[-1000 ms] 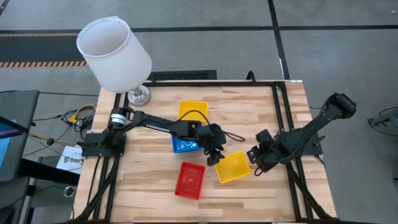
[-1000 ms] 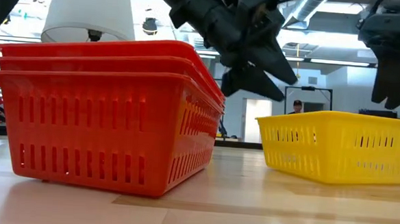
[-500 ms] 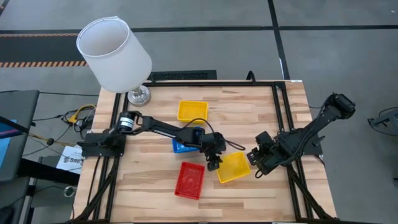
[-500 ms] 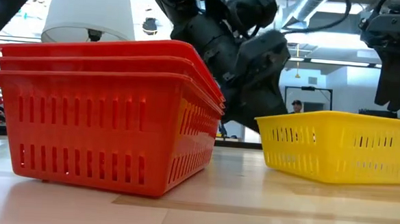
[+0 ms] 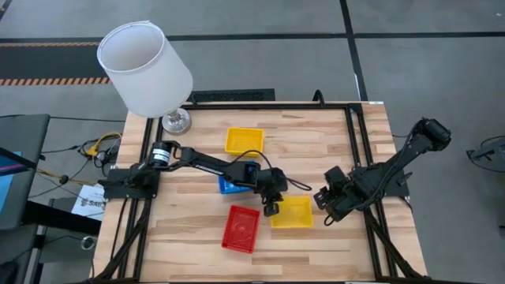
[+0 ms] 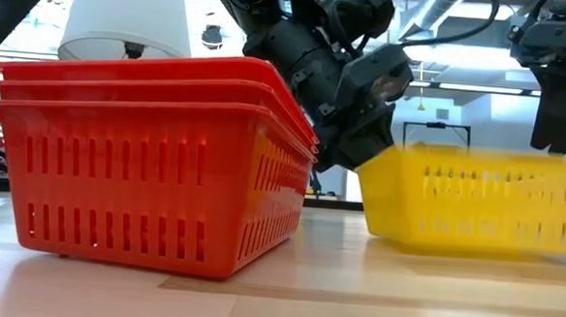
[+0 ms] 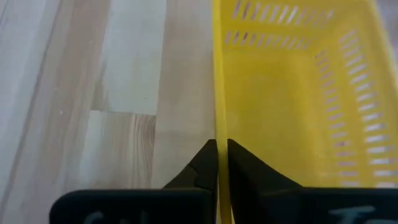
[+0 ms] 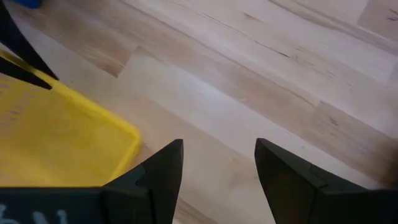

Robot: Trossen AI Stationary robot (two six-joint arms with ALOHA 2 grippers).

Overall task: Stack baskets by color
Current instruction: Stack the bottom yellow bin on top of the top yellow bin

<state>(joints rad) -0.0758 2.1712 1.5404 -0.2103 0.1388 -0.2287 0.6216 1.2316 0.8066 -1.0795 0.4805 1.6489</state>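
Jaws of left gripper [image 7: 217, 163] clenched on the far rim of a yellow basket [image 5: 292, 212]. Right gripper [image 8: 219, 163] spread wide, gripping nothing, the same basket just beside it.

Even, bright overhead light falls on the pale wooden desk [image 5: 331, 142] from above, leaving only short, soft shadows under the arms and the white lampshade [image 5: 144, 68]. From desk height the room behind glows with strong backlight, so the arms read as near-black shapes, and the yellow basket [image 6: 475, 198] is smeared sideways by motion blur while the red baskets [image 6: 147, 161] stay sharp. Both wrist views look soft and slightly washed.
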